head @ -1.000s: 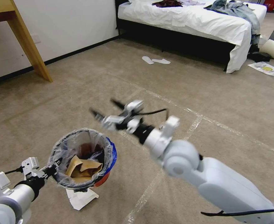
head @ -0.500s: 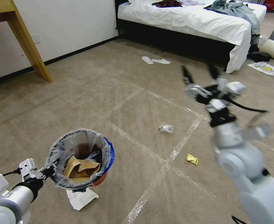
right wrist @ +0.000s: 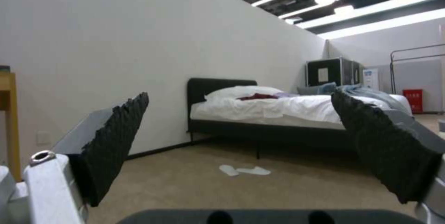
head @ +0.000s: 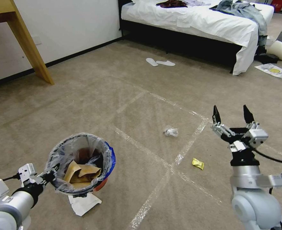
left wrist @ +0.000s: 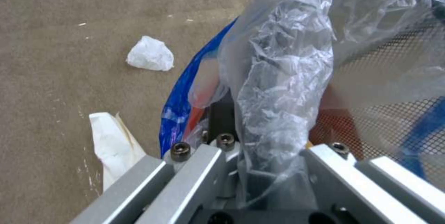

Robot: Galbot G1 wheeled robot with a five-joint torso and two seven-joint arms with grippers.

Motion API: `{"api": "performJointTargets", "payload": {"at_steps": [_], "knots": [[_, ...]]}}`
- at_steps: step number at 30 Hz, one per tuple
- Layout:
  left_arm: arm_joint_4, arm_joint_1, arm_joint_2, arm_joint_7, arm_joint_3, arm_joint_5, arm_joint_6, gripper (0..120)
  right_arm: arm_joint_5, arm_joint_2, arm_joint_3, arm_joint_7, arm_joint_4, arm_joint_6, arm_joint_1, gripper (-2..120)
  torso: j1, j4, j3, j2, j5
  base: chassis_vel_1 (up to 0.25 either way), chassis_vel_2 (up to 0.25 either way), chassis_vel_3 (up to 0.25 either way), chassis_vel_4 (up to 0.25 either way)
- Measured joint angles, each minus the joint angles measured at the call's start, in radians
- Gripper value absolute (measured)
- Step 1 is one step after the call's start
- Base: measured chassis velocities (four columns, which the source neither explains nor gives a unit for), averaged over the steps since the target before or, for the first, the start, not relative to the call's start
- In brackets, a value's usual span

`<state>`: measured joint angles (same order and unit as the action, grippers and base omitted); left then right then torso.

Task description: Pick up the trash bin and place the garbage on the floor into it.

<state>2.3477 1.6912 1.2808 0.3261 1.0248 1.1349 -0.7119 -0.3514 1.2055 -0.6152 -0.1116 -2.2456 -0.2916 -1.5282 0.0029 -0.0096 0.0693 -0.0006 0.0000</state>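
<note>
- Trash bin (head: 80,166): red bucket, clear liner, brown cardboard inside; held above the carpet by the left claw (head: 50,175), which is clamped on the bin's rim and liner.
- White paper scrap (head: 82,203) lies on the floor directly beneath the bin.
- Clear plastic wad (head: 171,131) lies to the right of the bin, well apart; yellow wrapper (head: 198,164) lies nearer, to the wad's right.
- Right claw (head: 231,116): raised right of the wrapper, tips up, fingers spread wide, empty.
- White slippers (head: 160,62) lie far beyond the bin, near the bed (head: 211,24).

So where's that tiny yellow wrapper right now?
In the head view, the tiny yellow wrapper lies on the carpet right of centre, beside the tape line, near the right gripper.
</note>
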Motion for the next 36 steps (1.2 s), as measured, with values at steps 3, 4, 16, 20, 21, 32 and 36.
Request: {"api": "performJointTargets", "payload": {"at_steps": [3, 4, 16, 20, 21, 32, 36], "knots": [[0.0, 0.0, 0.0, -0.001, 0.001, 0.002, 0.0, 1, 0.021, 0.003, 0.001, 0.002, 0.012, -0.011, -0.003, 100, 0.0, 0.0, 0.0, 0.0, 0.0001, 0.0, 0.0, 0.0, 0.0], [0.0, 0.0, 0.0, -0.001, 0.001, 0.002, 0.0, 1, 0.021, 0.003, 0.001, 0.002, 0.012, -0.011, -0.003, 100, 0.0, 0.0, 0.0, 0.0, 0.0001, 0.0, 0.0, 0.0, 0.0], [0.0, 0.0, -0.002, -0.001, 0.002, 0.006, 0.0, 1, 0.021, 0.006, 0.008, 0.001, 0.03, -0.011, 0.012, 100, 0.0, -0.0001, 0.0, 0.0, 0.0, -0.07, 0.058, 0.057, -0.05], [0.0, -0.002, -0.002, -0.001, 0.002, 0.006, 0.0, 1, 0.019, 0.006, 0.007, -0.001, 0.036, -0.012, 0.012, 100, 0.0, 0.0, 0.0, 0.0, 0.0003, -0.194, 0.211, 0.192, -0.201], [0.0, -0.003, -0.001, -0.001, 0.001, 0.006, 0.0, 1, 0.019, 0.006, 0.007, -0.001, 0.038, -0.013, 0.012, 100, 0.0, 0.0001, 0.0, 0.0, -0.0001, -0.22, 0.233, 0.218, -0.202], [-0.016, -0.015, -0.008, -0.001, -0.005, 0.005, 0.001, 1, 0.019, 0.012, 0.026, -0.005, 0.067, -0.022, 0.034, 100, 0.0, 0.0002, 0.0, 0.0, -0.0002, -0.168, 0.168, 0.164, -0.16], [-0.025, -0.026, -0.014, -0.001, -0.007, 0.009, 0.001, 1, 0.028, 0.017, 0.04, -0.005, 0.082, -0.026, 0.043, 100, 0.0, -0.0002, 0.0, 0.0, 0.0002, -0.029, 0.033, 0.025, -0.031]]}}
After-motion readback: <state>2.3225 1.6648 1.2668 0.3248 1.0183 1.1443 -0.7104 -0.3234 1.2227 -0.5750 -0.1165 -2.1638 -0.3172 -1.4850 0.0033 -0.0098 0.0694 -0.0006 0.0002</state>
